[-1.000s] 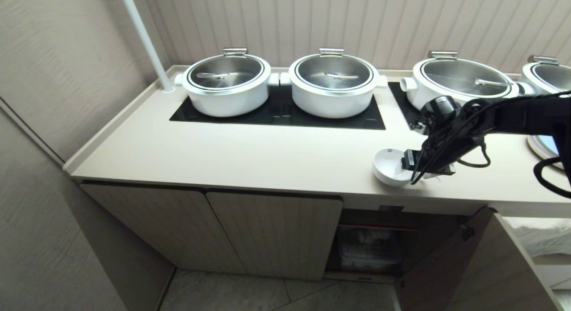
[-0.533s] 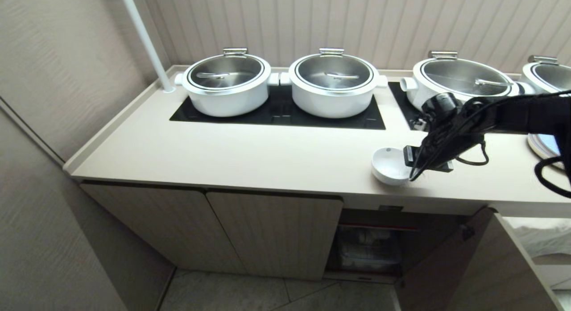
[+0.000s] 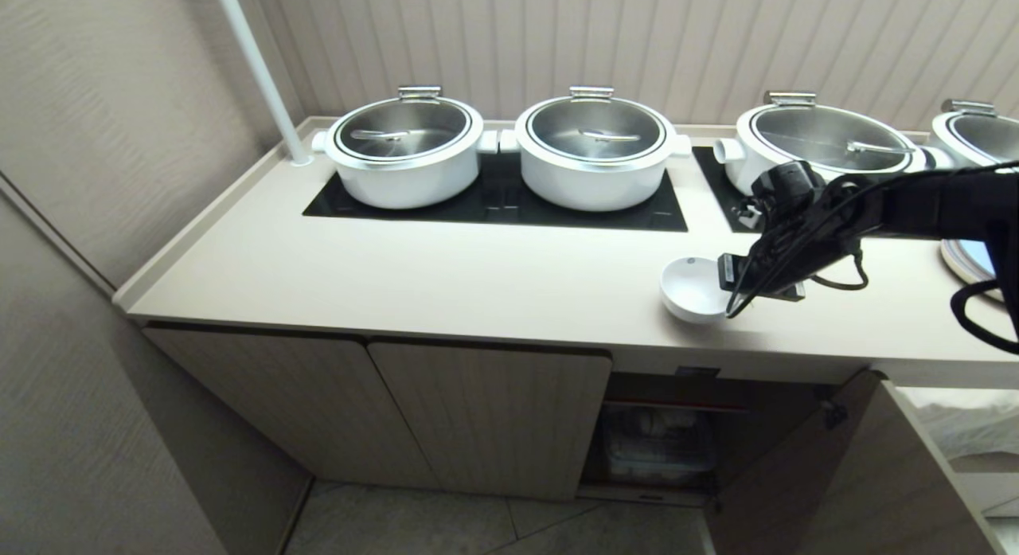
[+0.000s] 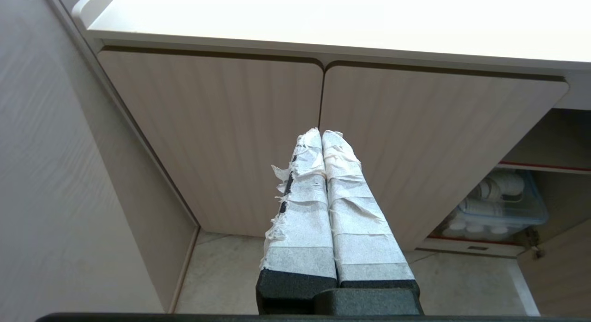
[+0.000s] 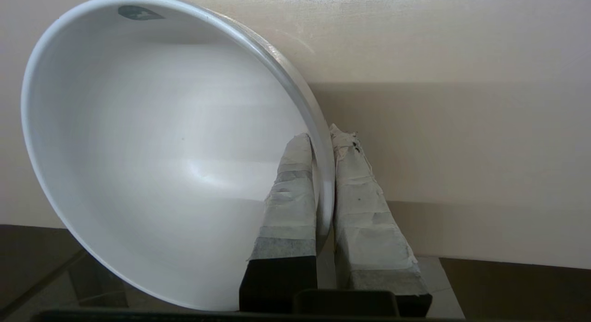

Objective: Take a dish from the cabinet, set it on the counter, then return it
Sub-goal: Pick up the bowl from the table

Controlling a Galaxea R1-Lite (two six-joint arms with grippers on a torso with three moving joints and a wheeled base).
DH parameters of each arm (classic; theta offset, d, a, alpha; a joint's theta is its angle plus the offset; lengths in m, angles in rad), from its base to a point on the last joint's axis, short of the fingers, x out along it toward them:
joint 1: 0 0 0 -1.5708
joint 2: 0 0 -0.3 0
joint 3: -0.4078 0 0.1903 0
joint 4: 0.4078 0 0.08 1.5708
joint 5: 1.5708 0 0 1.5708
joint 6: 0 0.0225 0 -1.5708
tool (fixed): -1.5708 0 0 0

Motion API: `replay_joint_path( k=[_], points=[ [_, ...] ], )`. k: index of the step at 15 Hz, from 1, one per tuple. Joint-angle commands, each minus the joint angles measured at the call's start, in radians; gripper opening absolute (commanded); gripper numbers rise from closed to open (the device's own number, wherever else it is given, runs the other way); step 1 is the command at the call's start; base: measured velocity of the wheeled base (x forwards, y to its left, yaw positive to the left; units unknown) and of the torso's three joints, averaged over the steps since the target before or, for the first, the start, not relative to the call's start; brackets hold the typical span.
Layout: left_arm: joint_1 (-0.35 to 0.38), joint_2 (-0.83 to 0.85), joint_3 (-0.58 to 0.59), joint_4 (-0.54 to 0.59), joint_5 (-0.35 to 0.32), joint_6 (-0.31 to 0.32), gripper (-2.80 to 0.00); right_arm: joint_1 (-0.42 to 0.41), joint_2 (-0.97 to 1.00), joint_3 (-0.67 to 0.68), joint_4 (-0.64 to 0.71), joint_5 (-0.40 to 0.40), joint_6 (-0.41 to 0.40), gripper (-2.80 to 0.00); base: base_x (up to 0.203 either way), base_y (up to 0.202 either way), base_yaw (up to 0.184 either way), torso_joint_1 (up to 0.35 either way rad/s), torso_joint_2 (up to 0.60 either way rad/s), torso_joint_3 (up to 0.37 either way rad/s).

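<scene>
Right of centre, your right gripper (image 3: 728, 284) is pinching the white bowl's (image 3: 691, 288) rim; lift it level, clearing the counter (image 3: 478, 276) edge.

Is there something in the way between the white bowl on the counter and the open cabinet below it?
Nothing visible. The right gripper pinches the bowl rim at the counter front edge; the cabinet opening below stands open.

Soft even light; the counter (image 4: 323, 17) glares white; shadows fall faint.
</scene>
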Motion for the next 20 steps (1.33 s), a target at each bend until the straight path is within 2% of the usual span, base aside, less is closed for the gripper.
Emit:
replay_joint_path(
  k=[1,7,16,20],
  points=[
    [0.0,0.0,0.001,-0.001,-0.001,-0.001,-2.8,0.0,-0.005,0.0,0.007,0.001,0.033,-2.8,0.0,0.0,0.0,0.0,0.0,0.0],
    [0.0,0.0,0.001,-0.001,-0.001,-0.001,-2.8,0.0,-0.031,0.008,0.017,-0.001,0.113,-2.8,0.0,0.0,0.0,0.0,0.0,0.0],
    [0.0,0.0,0.001,-0.001,0.001,-0.001,-2.8,0.001,-0.13,0.022,0.149,0.001,0.195,-2.8,0.0,0.0,0.0,0.0,0.0,0.0],
    [0.0,0.0,0.001,-0.001,0.001,-0.001,-2.8,0.005,-0.229,0.144,0.148,0.002,0.204,-2.8,0.0,0.0,0.0,0.0,0.0,0.0]
  ],
)
